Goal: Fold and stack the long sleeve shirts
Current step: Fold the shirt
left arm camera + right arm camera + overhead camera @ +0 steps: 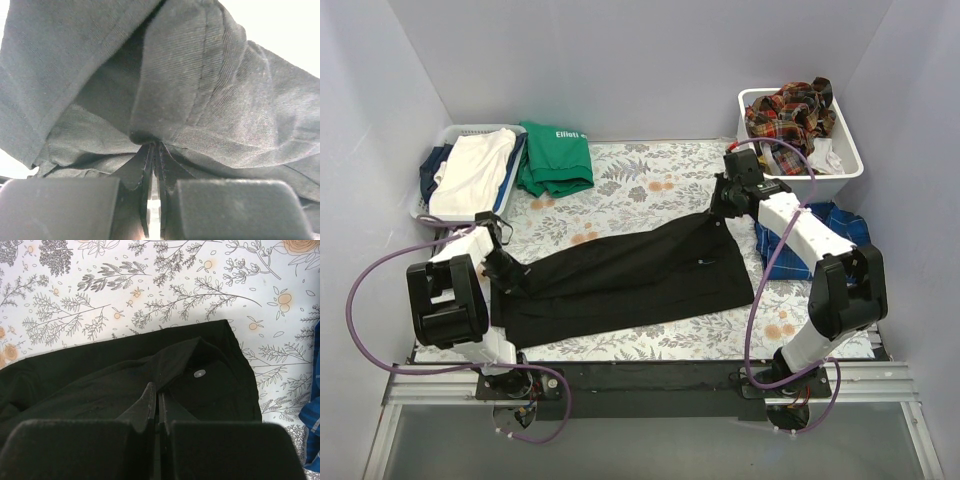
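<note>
A large black long sleeve shirt (630,280) lies stretched across the floral table cloth. My left gripper (510,272) is shut on its left end. In the left wrist view the black cloth (200,90) bunches up and drapes over the closed fingertips (150,155). My right gripper (720,212) is shut on a fold at the shirt's far right corner; the right wrist view shows this gripper (159,390) beside a small button (199,373). A blue plaid shirt (835,225) lies partly under the right arm. Red-orange plaid shirts (790,112) fill a white bin.
The white bin (850,160) stands at the back right. A white basket (470,132) at the back left holds white and blue cloth. A folded green top (555,158) lies next to it. The blue plaid edge (312,440) shows right of the right gripper.
</note>
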{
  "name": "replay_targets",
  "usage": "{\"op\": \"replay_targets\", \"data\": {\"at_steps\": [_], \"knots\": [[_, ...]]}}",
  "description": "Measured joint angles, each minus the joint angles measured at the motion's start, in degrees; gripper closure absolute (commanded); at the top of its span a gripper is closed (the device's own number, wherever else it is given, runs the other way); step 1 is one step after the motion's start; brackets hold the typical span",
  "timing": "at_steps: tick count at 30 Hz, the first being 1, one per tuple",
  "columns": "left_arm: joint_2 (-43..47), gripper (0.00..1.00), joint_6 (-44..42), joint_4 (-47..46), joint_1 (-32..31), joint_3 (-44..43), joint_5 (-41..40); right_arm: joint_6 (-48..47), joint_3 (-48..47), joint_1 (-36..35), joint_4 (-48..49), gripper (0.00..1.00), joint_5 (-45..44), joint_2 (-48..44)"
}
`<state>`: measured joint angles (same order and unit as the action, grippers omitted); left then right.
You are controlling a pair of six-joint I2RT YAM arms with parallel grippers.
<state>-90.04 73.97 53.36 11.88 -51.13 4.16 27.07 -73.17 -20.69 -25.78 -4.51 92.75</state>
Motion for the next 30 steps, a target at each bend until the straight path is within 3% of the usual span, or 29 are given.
{"op": "replay_targets", "data": {"at_steps": [17, 20, 21, 23, 28, 30], "knots": [[-2.16, 1.00, 0.20, -0.24, 0.00, -7.89, 0.98, -1.64, -6.99, 0.09, 0.72, 0.99, 3.48, 3.89], [-1.55, 0.89, 0.15, 0.00, 0.00, -9.66, 1.42, -1.81, -6.78, 0.09, 0.66, 0.99, 3.63, 3.63], [-0.87, 0.77, 0.15, 0.17, 0.00, -9.68, 1.70, -1.84, -6.58, 0.09, 0.61, 0.99, 3.61, 3.37], [0.61, 0.66, -0.09, 0.74, 0.00, -9.46, 2.14, -1.86, -6.23, 0.11, 0.46, 0.99, 3.39, 2.64], [5.18, 0.45, -0.31, 1.68, 0.00, -8.04, 2.27, -1.92, -3.63, 0.11, 0.17, 0.99, 2.27, -2.67], [6.05, 0.44, -0.42, 1.95, 0.00, -7.54, 2.05, -2.01, -2.80, 0.11, 0.17, 0.99, 1.84, -5.03]]}}
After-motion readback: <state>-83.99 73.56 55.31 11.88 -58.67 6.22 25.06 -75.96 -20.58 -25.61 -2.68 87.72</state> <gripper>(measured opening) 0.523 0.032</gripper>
